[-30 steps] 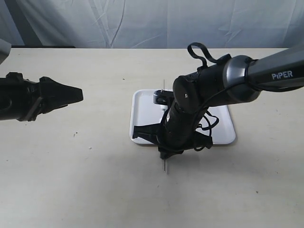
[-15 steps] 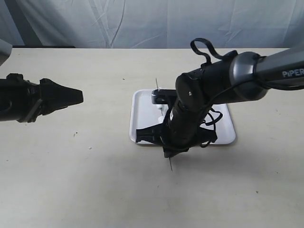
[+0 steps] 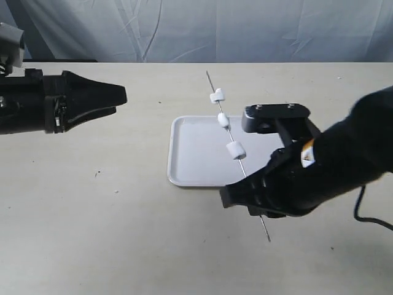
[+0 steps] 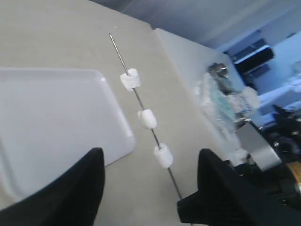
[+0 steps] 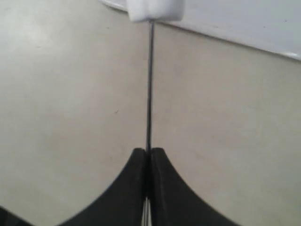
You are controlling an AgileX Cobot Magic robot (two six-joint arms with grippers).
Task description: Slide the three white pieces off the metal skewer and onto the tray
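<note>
The right claw (image 5: 146,157) clamps the metal skewer (image 5: 150,84); the left claw (image 3: 120,95), jaws apart, should straddle it just beyond and strip the three white pieces (image 3: 223,120) onto the tray (image 3: 184,178).

Bare tabletop (image 3: 123,203) between the left gripper (image 3: 120,95) and the skewer (image 3: 244,172) gives free passage. The skewer slants across above the tray (image 3: 182,166) and bars any path over its middle. Three white pieces (image 3: 236,150) sit spaced along the skewer, with short bare gaps between them. The right gripper (image 5: 149,157), clamped on the skewer's near part, and its arm block the tray's near right corner. The tray's left half is open.
</note>
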